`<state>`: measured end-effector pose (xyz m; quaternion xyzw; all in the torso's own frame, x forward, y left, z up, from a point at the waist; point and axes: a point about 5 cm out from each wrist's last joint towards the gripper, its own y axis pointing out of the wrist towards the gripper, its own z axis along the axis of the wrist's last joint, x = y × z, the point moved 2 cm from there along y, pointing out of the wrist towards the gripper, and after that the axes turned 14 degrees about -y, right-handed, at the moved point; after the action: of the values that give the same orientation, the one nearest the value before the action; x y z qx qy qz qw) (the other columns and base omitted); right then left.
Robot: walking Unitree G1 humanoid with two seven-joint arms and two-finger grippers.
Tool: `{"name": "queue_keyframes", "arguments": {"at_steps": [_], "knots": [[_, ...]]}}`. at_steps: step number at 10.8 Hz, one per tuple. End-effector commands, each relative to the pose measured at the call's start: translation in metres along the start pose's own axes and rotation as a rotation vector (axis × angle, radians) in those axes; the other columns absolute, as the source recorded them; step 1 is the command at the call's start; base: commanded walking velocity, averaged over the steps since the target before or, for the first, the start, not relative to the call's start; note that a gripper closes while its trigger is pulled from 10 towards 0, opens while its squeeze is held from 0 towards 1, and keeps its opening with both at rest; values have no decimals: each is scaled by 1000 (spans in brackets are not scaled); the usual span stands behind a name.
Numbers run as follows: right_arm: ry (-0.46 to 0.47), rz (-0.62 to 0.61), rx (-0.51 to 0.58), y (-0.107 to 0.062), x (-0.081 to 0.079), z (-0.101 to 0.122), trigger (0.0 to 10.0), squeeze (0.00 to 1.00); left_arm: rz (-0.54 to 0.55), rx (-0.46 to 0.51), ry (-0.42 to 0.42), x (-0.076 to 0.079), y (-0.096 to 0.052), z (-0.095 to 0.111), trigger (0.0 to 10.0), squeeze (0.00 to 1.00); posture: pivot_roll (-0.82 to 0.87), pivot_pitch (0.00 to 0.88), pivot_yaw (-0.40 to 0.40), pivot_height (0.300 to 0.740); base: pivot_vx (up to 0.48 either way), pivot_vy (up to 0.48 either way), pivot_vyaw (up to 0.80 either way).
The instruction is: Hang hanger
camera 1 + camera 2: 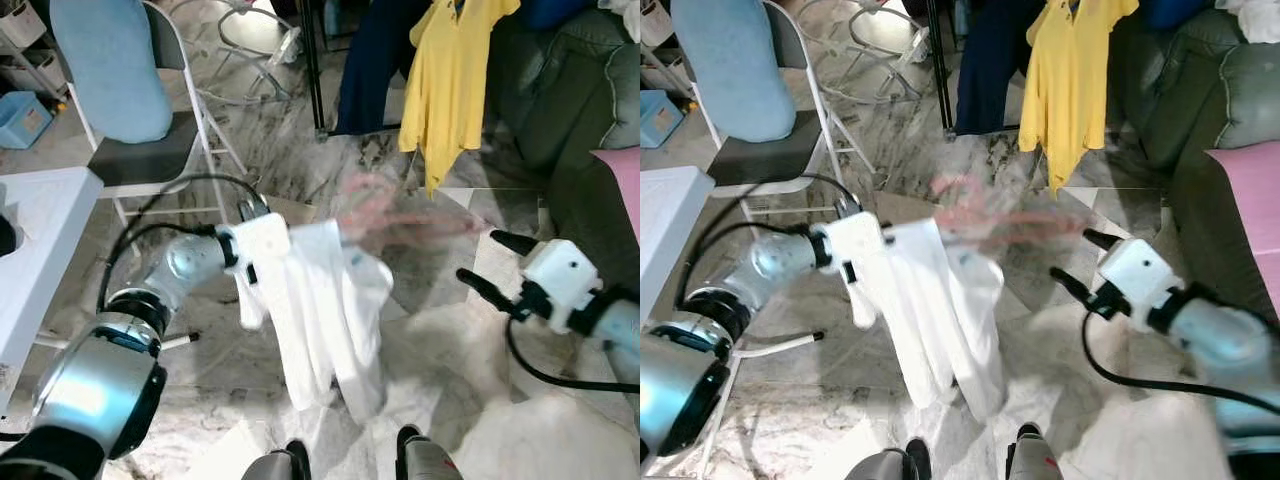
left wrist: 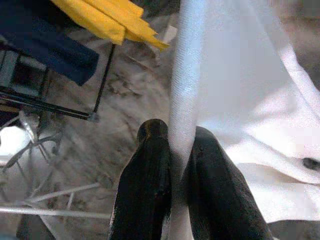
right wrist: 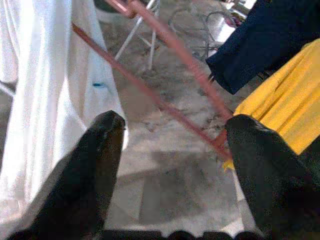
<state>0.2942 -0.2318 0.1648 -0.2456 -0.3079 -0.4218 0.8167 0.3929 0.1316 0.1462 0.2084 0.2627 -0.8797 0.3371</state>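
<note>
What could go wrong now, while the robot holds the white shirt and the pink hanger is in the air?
1. The left gripper pinches only a narrow fold of the white shirt, so the cloth might slip out and fall to the marble floor.
2. The pink hanger looks blurred, as if swinging, and the right gripper is open and apart from it, so a grasp could miss.

Marble-patterned tile floor (image 1: 300, 160)

Folding chair (image 1: 150, 150), garment rack's black post (image 1: 312, 70) and blue bin (image 1: 22, 118) stand on it.
</note>
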Motion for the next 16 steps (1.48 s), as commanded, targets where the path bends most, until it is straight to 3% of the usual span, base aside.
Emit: {"name": "queue_keyframes", "arguments": {"at_steps": [1, 3, 4, 5, 6, 7, 8, 10, 11, 13, 15, 16], "knots": [[48, -11, 31, 3, -9, 5, 10000, 1000, 67, 40, 2, -15, -5, 8, 0, 0, -224, 217, 181, 740, 0, 0, 0], [179, -99, 28, 14, -25, 4, 10000, 1000, 124, 79, -25, -26, -6, 17, 0, 0, -224, 219, 183, 740, 0, 0, 0], [254, -96, -3, 22, -43, -1, 10000, 1000, 115, 118, -34, -30, -5, 26, 0, 0, -225, 220, 181, 740, 0, 0, 0], [296, -102, -22, 26, -54, -4, 10000, 329, 113, 141, -23, -32, -6, 31, 0, 0, -225, 225, 179, 740, 0, 0, 0], [333, -132, -55, 31, -60, -10, 10000, 0, 116, 177, -20, -35, -6, 39, 0, 0, -224, 225, 177, 740, 0, 0, 0], [403, -246, -82, 35, -55, -18, 10000, 812, 106, 228, -22, -36, -5, 49, 0, 0, -222, 228, 175, 740, 0, 0, 0], [507, -318, -60, 37, -49, -21, 10000, 1000, 90, 265, -32, -34, -4, 54, 0, 0, -219, 231, 171, 740, 0, 0, 0], [549, -377, -114, 37, -50, -33, 10000, 1000, 18, 360, -83, -23, -1, 64, 0, 0, -211, 239, 160, 740, 0, 0, 0], [594, -384, -72, 39, -45, -28, 10000, 1000, -25, 399, -80, -15, 0, 69, 0, 0, -209, 243, 154, 740, 0, 0, 0], [598, -373, -40, 42, -39, -24, 10000, 1000, -65, 444, -74, -8, 2, 75, 0, 0, -209, 245, 149, 740, 0, 0, 0], [592, -337, -6, 49, -39, -16, 10000, 792, -119, 523, -95, 0, 4, 88, 0, 0, -213, 246, 147, 740, 0, 0, 0], [598, -304, 7, 53, -43, -14, 10000, 557, -140, 552, -90, 4, 5, 93, 0, 0, -213, 246, 147, 740, 0, 0, 0]]}}
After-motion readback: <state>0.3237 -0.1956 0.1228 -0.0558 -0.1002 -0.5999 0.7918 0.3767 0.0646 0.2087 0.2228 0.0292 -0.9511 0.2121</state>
